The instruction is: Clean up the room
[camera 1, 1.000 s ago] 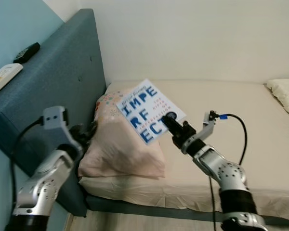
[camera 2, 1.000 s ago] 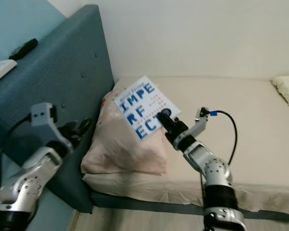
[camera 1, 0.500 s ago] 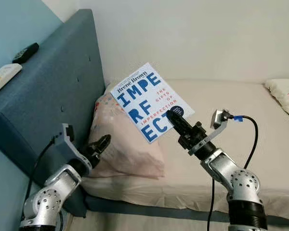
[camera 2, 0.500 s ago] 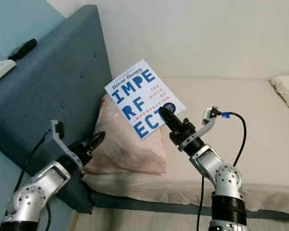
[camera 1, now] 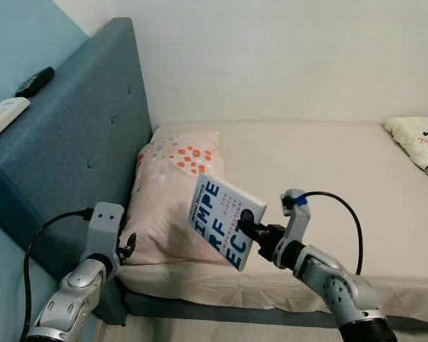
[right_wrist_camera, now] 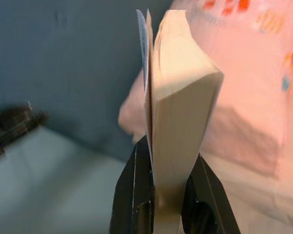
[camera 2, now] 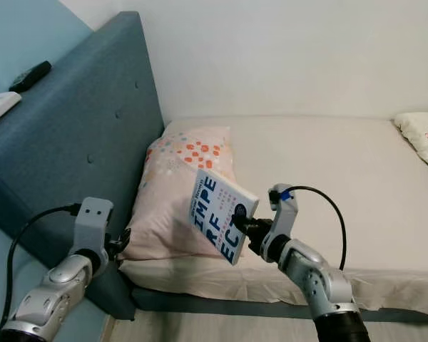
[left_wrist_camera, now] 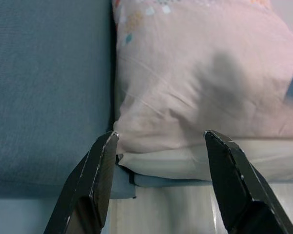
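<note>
White-covered with big blue letters, the paperback book hangs tilted in the air over the near edge of the mattress, its upper corner in front of the pink pillow without visibly resting on it. The right gripper pinches the book's lower right edge, both black fingers pressed flat against the covers with the page block between them. The pillow lies at the head of the bed against the blue padded headboard, its near corner reaching the mattress edge. The left gripper sits low beside that corner, close to the headboard, fingers spread wide around nothing. Beyond the pillow the beige mattress stretches bare toward a patterned cushion at its far end. Two remote controls lie on the headboard's top ledge.
</note>
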### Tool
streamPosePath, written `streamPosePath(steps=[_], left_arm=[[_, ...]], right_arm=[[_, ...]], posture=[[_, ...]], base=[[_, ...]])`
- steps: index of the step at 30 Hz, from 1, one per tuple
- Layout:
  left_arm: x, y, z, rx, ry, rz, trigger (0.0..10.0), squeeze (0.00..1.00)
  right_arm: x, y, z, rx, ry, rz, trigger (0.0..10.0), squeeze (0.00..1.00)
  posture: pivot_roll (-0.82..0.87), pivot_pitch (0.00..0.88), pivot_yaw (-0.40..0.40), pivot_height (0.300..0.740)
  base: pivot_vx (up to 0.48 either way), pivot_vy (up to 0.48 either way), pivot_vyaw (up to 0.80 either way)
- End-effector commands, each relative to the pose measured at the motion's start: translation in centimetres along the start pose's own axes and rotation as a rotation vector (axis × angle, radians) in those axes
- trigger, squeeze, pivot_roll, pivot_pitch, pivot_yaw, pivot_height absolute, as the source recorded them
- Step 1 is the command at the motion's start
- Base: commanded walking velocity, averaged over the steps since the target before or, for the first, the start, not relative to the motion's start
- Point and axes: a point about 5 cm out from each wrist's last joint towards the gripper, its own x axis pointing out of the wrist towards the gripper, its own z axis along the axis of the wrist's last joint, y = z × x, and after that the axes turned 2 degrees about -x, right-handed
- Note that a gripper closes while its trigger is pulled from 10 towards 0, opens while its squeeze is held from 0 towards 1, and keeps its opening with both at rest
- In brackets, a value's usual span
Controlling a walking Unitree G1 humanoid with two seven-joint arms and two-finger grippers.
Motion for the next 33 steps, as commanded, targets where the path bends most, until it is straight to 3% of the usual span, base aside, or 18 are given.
streamPosePath(steps=[1, 2, 3, 4, 9, 14, 19, 27, 33], left_arm=[[-0.2, -0.5, -0.5, -0.005, 0.003, -0.013, 10.0, 0.0], [-0.2, -1.0, -0.9, -0.012, 0.003, -0.027, 10.0, 0.0], [-0.2, -1.0, -0.9, -0.012, 0.003, -0.027, 10.0, 0.0], [-0.2, -1.5, -1.9, 0.021, 0.01, -0.011, 10.0, 0.0], [0.1, -1.4, -2.6, 0.07, -0.001, 0.062, 10.0, 0.0], [0.2, -1.4, -2.7, 0.074, -0.019, 0.087, 10.0, 0.0], [0.3, -2.3, -2.1, 0.1, -0.047, 0.034, 10.0, 0.0], [0.7, -3.1, -1.6, 0.047, -0.085, -0.001, 10.0, 0.0], [0.8, -3.3, -1.4, 0.081, -0.104, -0.022, 10.0, 0.0]], right_arm=[[0.1, 0.4, -0.6, -0.058, 0.008, 0.015, 10.0, 0.0], [0.3, 0.4, -1.1, -0.127, 0.021, -0.016, 10.0, 0.0], [0.3, 0.4, -1.1, -0.127, 0.021, -0.016, 10.0, 0.0], [0.7, 0.0, -1.6, -0.291, -0.006, -0.1, 10.0, 0.0], [1.0, -0.5, -2.0, -0.409, -0.067, -0.194, 10.0, 0.0], [1.0, -0.7, -2.2, -0.427, -0.086, -0.23, 10.0, 0.0], [0.8, -0.7, -2.1, -0.386, -0.138, -0.226, 10.0, 0.0], [0.9, -0.8, -2.0, -0.414, -0.196, -0.237, 10.0, 0.0], [1.0, -0.8, -1.9, -0.431, -0.215, -0.237, 10.0, 0.0]], posture=[[-0.04, 0.091, -0.002, 0.74], [-0.04, 0.094, -0.001, 0.74], [-0.04, 0.094, -0.001, 0.74], [-0.04, 0.095, -0.001, 0.74], [-0.05, 0.096, -0.001, 0.74], [-0.04, 0.093, -0.005, 0.74], [-0.04, 0.095, -0.002, 0.74], [-0.05, 0.095, 0.0, 0.74], [-0.05, 0.096, -0.001, 0.74]], base=[[0.0, 0.0, 0.0], [0.0, 0.0, 0.0], [0.0, 0.0, 0.0], [0.0, 0.0, 0.0], [0.0, 0.0, 0.0], [0.0, 0.0, 0.0], [0.0, 0.0, 0.0], [0.0, 0.0, 0.0], [0.0, 0.0, 0.0]])
